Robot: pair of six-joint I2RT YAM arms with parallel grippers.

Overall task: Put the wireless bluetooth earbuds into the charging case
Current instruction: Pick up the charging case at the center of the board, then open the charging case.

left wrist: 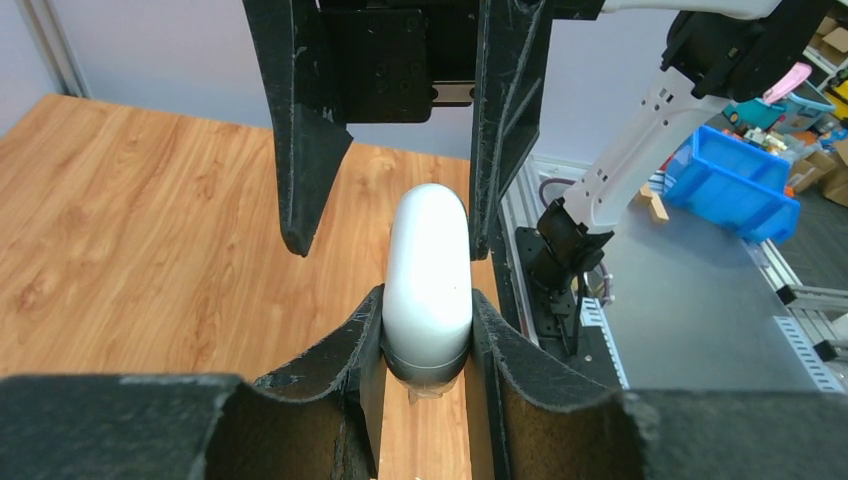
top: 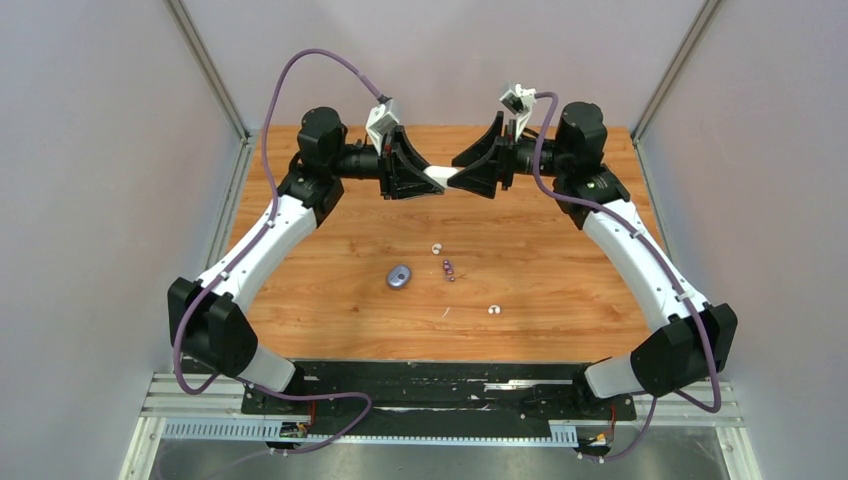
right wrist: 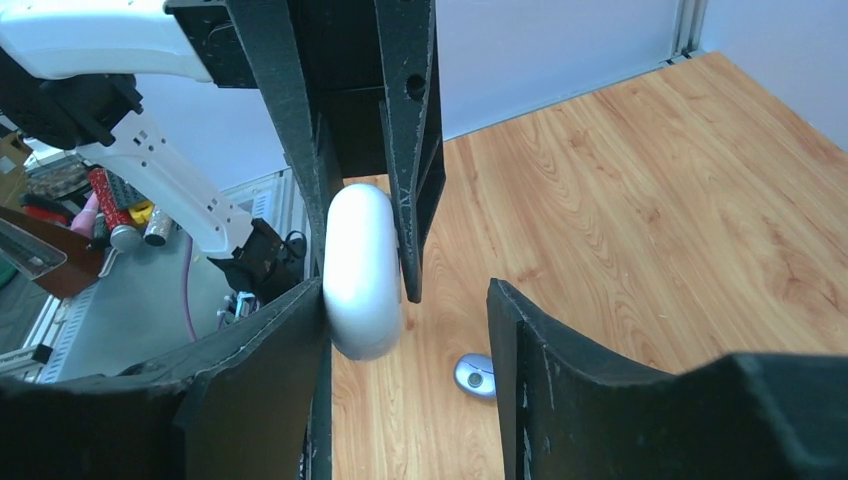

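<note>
Between the fingers of the left hand (left wrist: pixel 427 312), the white charging case (left wrist: pixel 428 260) is pinched by one end and held up off the desk (left wrist: pixel 150 220). Just past it, the right hand (right wrist: pixel 405 290) stands wide. One of its fingers touches the case's side and the other is well apart, so it grips nothing.

To do this step well, I judge the left hand should hold firm and level while the right closes squarely on the free end. Both fingers should be on before any pull at the lid, because a one-sided push could twist the smooth shell loose.

Far below both hands, on the desk, lie the white earbuds (top: pixel 436 247), well apart from each other. The purple earbuds (top: pixel 449 271) sit close together near a lilac case (top: pixel 399 276). None is in a case yet.

Only the top view shows the buds. Both wrist views show the gap at the right hand's outer finger, and the left wrist view shows how deep the case sits. No view makes a lid seam clear.
</note>
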